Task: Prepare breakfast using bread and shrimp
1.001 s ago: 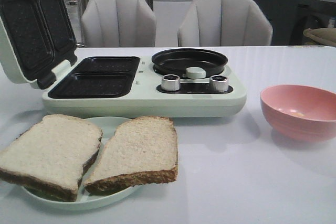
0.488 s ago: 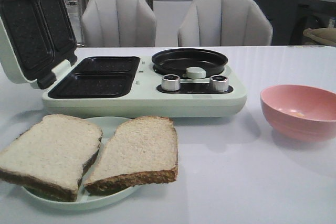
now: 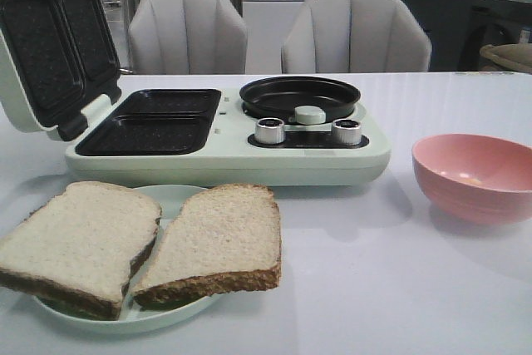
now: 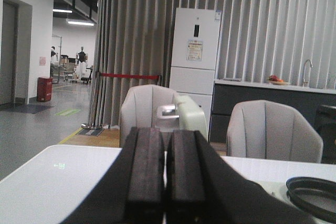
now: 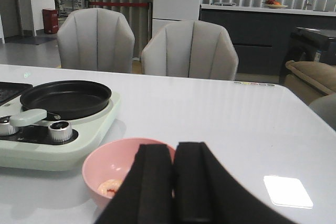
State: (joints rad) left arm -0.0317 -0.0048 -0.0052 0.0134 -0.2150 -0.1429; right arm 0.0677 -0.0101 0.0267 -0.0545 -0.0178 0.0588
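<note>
While level over the table (image 3: 399, 288) | left hand (image 4: 165, 182) fingers pressed together, empty | right hand (image 5: 173, 182) likewise, above pink bowl (image 5: 105, 166)

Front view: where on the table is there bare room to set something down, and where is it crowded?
Bare table lies between the plate of bread and the pink bowl, in front of the breakfast maker. More lies behind the bowl toward the chairs. The left side is crowded: plate, maker, and its raised lid.
</note>
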